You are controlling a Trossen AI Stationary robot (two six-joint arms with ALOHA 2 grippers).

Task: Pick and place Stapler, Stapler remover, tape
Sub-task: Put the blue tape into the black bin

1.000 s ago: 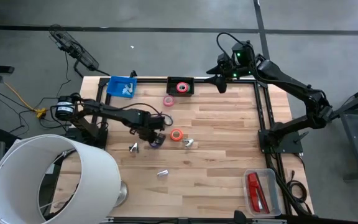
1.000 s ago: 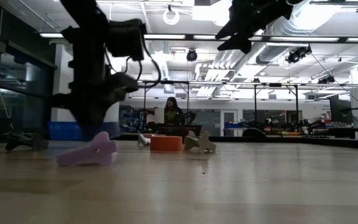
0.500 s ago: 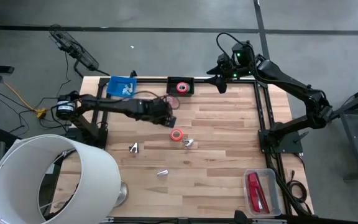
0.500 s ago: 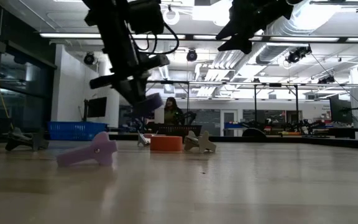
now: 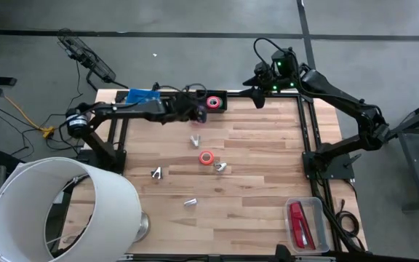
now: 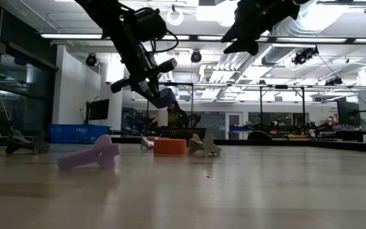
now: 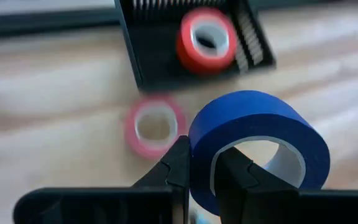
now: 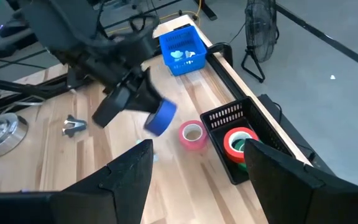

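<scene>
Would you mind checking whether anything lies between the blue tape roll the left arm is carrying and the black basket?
Nothing blocks the path. The left gripper holds the blue tape roll in the air, jaws shut on its wall. A pink roll lies on the table just before the black basket, low enough to pass over.

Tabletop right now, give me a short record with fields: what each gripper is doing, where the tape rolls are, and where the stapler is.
left gripper: shut on the blue tape roll, held in the air near the black basket
right gripper: open, empty, raised at the table's back edge
black basket: holds a red tape roll
pink tape roll: on the table beside the basket
orange tape roll: mid-table
stapler: red, in the clear tray at the front right corner
</scene>
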